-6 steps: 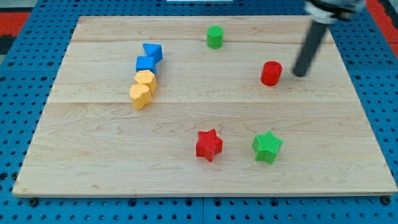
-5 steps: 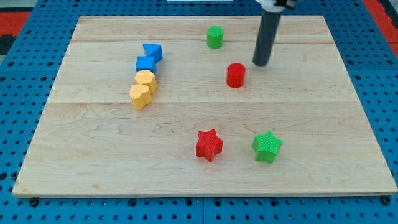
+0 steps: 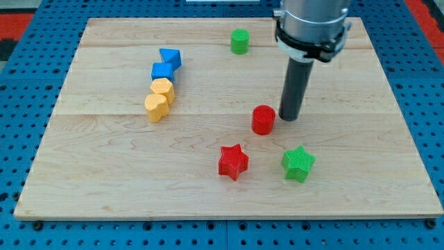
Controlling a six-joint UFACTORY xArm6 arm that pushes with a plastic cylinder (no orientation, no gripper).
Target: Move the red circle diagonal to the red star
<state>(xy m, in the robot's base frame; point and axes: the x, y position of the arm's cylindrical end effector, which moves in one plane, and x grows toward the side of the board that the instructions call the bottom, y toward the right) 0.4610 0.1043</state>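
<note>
The red circle (image 3: 263,119) is a short red cylinder on the wooden board, right of centre. The red star (image 3: 233,162) lies below it and a little to the left. My tip (image 3: 288,117) is just right of the red circle, close beside it, and I cannot tell whether it touches. The rod rises from the tip toward the view's top.
A green star (image 3: 298,164) lies right of the red star. A green cylinder (image 3: 240,42) stands near the board's top edge. Two blue blocks (image 3: 166,64) and two yellow blocks (image 3: 159,98) form a touching line at the left. The board (image 3: 104,180) sits on blue pegboard.
The red circle has moved left and then down toward the red star. My tip has followed it, from the right side of the board to just right of the circle.
</note>
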